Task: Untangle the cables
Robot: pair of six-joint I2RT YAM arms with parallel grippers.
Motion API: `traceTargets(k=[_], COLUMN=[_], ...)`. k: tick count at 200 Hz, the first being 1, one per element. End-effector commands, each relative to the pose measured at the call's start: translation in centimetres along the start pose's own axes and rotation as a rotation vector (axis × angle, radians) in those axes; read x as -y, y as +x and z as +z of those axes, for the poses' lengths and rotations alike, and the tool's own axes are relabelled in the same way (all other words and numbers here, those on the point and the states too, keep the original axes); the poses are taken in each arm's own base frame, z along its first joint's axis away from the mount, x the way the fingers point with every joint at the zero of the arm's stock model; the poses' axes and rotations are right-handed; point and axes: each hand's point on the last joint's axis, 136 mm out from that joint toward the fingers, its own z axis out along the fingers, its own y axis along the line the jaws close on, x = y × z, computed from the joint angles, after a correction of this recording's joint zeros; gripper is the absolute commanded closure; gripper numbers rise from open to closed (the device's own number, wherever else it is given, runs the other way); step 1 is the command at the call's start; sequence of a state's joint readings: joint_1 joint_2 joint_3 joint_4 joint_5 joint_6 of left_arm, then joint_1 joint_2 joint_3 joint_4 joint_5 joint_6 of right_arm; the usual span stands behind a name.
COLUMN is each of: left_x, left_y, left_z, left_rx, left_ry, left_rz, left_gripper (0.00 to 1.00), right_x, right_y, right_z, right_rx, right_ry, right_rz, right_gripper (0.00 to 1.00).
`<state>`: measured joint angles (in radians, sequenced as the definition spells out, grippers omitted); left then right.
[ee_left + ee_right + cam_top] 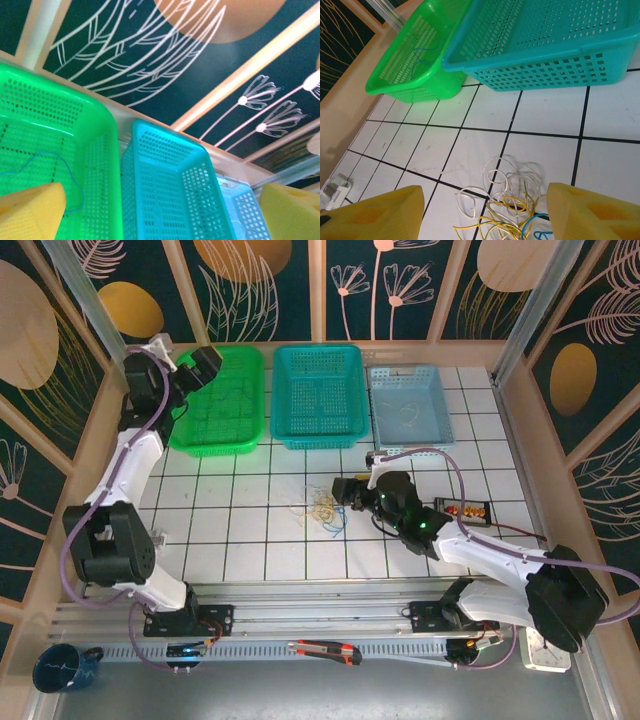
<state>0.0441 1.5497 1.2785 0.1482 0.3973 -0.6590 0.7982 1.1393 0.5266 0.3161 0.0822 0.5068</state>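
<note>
A tangled clump of thin cables (pixel 322 510), white, yellow and blue, lies on the white tiled table (pixel 250 540) near its middle. In the right wrist view the cables (pixel 512 200) sit low between the yellow fingers (pixel 585 212). My right gripper (pixel 482 220) is open just above and short of the clump, holding nothing; from above the right gripper (pixel 343 490) sits at the clump's right edge. My left gripper (pixel 205 367) hovers open over the green basket (pixel 218 400), its yellow fingertips (pixel 30 210) wide apart and empty. A thin blue cable (pixel 65 172) lies inside that basket.
A teal basket (pixel 318 395) and a pale blue basket (pixel 408 405) stand beside the green one along the back. A small connector part (pixel 462 509) lies right of the left arm. A cutter (pixel 325 650) rests on the front rail.
</note>
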Motion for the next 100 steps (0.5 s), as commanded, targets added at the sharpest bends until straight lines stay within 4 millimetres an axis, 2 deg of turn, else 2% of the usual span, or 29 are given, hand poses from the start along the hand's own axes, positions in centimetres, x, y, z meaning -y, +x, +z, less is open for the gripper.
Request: traceTargets(k=[1, 35, 40, 63, 82, 100], left_x=[1.2, 3.1, 2.9, 3.5, 2.6, 1.8], left_y=[1.9, 7.7, 9.3, 14.7, 19.0, 22.1], left_z=[-1.4, -3.6, -4.0, -6.2, -8.0, -9.5], left_rx=[-0.027, -0.109, -0.136, -0.184, -0.220, -0.243], left_ry=[0.080, 0.127, 0.123, 0.171, 0.160, 0.146], left_rz=[-0.055, -0.078, -0.091, -0.166, -0.238, -0.282], left_gripper=[0.01, 0.01, 0.01, 0.01, 0.01, 0.01], right_x=[0.7, 0.7, 0.8, 1.1, 0.9, 0.3], right_y=[0.5, 2.0, 2.2, 3.6, 4.6, 5.4], right_z=[0.2, 0.9, 0.9, 1.0, 1.1, 1.3], right_rx=[-0.018, -0.085, -0.096, -0.154, -0.206, -0.254], right_ry=[0.032, 0.025, 0.026, 0.026, 0.010, -0.008], right_rz=[-0.019, -0.052, -0.055, -0.081, -0.102, -0.131], right_gripper=[0.35, 0.37, 0.38, 0.39, 0.41, 0.42])
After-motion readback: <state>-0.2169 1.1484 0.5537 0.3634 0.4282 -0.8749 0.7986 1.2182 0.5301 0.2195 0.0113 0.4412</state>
